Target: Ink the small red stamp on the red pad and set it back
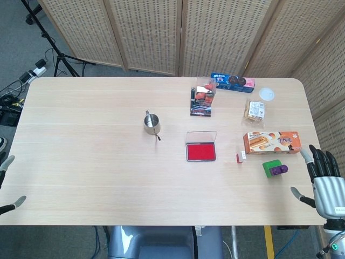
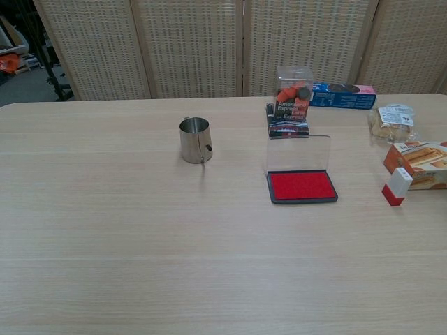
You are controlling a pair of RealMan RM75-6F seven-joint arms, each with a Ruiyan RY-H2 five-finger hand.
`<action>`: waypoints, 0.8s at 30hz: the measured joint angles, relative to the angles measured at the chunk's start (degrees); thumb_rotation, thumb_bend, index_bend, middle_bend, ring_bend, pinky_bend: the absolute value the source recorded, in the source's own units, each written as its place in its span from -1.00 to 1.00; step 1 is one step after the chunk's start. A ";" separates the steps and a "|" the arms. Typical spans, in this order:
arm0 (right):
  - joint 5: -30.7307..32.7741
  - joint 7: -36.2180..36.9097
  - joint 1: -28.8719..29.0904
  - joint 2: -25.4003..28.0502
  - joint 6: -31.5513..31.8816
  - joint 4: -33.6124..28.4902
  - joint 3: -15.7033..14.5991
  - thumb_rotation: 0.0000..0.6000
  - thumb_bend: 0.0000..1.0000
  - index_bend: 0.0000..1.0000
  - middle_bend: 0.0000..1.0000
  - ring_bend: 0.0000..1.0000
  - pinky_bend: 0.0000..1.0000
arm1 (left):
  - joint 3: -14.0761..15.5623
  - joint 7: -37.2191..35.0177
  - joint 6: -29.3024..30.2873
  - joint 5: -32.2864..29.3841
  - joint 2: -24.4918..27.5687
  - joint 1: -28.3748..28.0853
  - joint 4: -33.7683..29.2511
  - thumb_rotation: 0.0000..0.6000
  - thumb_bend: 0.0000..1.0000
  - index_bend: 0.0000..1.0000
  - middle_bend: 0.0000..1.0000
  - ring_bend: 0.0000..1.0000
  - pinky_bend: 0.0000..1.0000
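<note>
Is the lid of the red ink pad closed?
No, in the chest view the clear lid stands open behind the red pad, leaving the ink surface bare.

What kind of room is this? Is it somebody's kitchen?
Probably not a kitchen. It looks like a robot test room: woven folding screens fence off one big wooden table, a light stand and power cables sit on grey carpet, and a robot's right hand waits at the edge.
</note>
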 measured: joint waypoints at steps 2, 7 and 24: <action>-0.77 0.02 0.89 -0.28 -0.04 1.15 0.75 1.00 -1.00 -1.00 -0.08 -0.30 -0.43 | -0.17 0.12 -0.59 -0.54 -0.05 -0.22 -0.04 1.00 -1.00 -1.00 -1.00 -1.00 -1.00; -3.38 -0.38 4.55 -1.91 -0.87 5.72 2.79 1.00 -1.00 -1.00 0.64 0.76 0.93 | -0.56 0.86 -2.08 -1.70 -0.33 -0.84 -0.10 1.00 -1.00 -1.00 -1.00 -1.00 -1.00; -1.58 -3.50 20.10 -7.38 -26.44 18.74 3.76 1.00 -1.00 -1.00 0.90 1.00 1.00 | -2.06 2.93 -7.79 -7.42 -1.40 -3.06 0.25 1.00 -1.00 -1.00 -1.00 -1.00 -1.00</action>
